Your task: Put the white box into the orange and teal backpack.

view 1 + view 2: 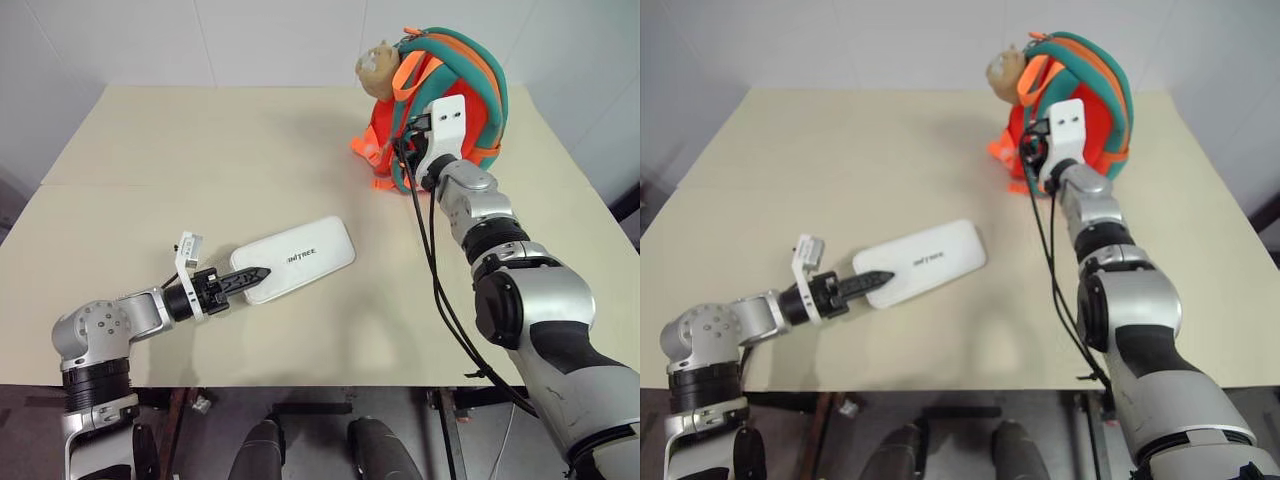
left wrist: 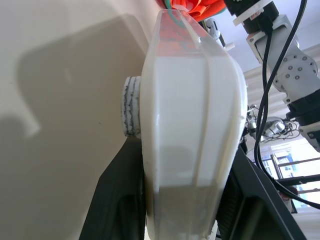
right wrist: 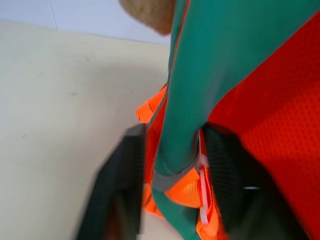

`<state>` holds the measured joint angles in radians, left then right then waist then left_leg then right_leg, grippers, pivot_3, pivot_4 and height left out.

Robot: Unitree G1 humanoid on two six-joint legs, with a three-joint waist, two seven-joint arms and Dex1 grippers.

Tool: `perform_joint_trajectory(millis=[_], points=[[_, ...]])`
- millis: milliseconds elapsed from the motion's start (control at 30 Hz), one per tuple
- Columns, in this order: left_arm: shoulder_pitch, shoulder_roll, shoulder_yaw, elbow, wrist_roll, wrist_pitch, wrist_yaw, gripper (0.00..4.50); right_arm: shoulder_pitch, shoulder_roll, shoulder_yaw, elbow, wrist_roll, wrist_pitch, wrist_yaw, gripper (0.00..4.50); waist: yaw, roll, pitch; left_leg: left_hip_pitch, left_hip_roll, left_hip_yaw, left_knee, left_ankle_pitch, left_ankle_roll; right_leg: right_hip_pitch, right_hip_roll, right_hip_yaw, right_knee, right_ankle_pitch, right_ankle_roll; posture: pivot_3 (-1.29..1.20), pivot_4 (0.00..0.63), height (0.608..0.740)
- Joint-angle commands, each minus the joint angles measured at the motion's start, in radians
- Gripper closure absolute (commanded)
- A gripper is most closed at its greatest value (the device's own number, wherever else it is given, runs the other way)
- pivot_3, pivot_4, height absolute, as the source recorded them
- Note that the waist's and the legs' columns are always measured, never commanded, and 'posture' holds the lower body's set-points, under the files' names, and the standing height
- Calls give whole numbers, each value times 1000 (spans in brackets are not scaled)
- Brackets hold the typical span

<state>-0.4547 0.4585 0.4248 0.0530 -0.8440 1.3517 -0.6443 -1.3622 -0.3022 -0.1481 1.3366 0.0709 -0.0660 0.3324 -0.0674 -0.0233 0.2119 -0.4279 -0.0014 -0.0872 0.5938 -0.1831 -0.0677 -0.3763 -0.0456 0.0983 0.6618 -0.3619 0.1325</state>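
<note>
Left eye view: the white box (image 1: pixel 295 259) lies mid-table (image 1: pixel 200 150), its seven-o'clock end pinched by the left pincer (image 1: pixel 250 274). At one o'clock stands the orange and teal backpack (image 1: pixel 455 80), hiding the right pincer's tips. Right wrist view: its fingers (image 3: pixel 122 185) straddle a teal strap (image 3: pixel 192 100).

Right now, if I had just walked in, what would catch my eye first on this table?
The bright orange and teal backpack at the far right of the beige table, a tan plush cat charm on it and the right fingers around a teal strap. Nearer, the left fingers clamp one end of a flat white box.
</note>
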Motion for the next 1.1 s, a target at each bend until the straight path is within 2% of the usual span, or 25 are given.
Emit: perform_joint_trajectory(millis=[33, 600, 700, 800, 1033, 1100], points=[[10, -4, 19, -24, -24, -11, 24, 3187, -22, 21, -25, -14, 1, -19, -35, 2973, -5, 0, 0, 0, 0, 0, 0, 0, 0, 0, 0, 0, 0, 0, 0, 0, 150, 740], [4, -3, 4, -18, -43, -42, 35, 3187, -60, 69, -74, 2, -14, -21, -109, 2973, -18, 0, 0, 1, 0, 0, -2, 1, 1, 0, 0, 0, 0, 0, -1, 0, 150, 740], [5, 1, 7, -22, -44, -44, 39, 3187, -54, 76, -78, 2, -14, -32, -101, 3565, -18, 0, 0, 1, 0, 0, -2, 1, 1, 0, 0, 0, 0, 0, -1, 0, 150, 740], [14, 4, 15, -33, -51, -39, 46, 3187, -45, 80, -83, 2, -12, -40, -102, 4458, -19, 0, 0, 1, 0, 0, -2, 1, 1, 0, 0, 0, 0, 0, -1, 0, 150, 740], [20, 6, 9, -31, -56, -45, 51, 3187, -23, 78, -91, 0, -16, -39, -94, 4458, -19, 0, 0, 2, 0, 0, -3, 1, 1, 0, 0, 0, 0, 0, -1, 0, 150, 740], [13, 3, 6, -29, -56, -46, 53, 3187, -19, 77, -109, -6, 10, -34, -42, 4458, -19, 0, 0, 2, 0, 0, -3, 1, 1, 0, 0, 0, 0, 0, -1, 0, 150, 740]])
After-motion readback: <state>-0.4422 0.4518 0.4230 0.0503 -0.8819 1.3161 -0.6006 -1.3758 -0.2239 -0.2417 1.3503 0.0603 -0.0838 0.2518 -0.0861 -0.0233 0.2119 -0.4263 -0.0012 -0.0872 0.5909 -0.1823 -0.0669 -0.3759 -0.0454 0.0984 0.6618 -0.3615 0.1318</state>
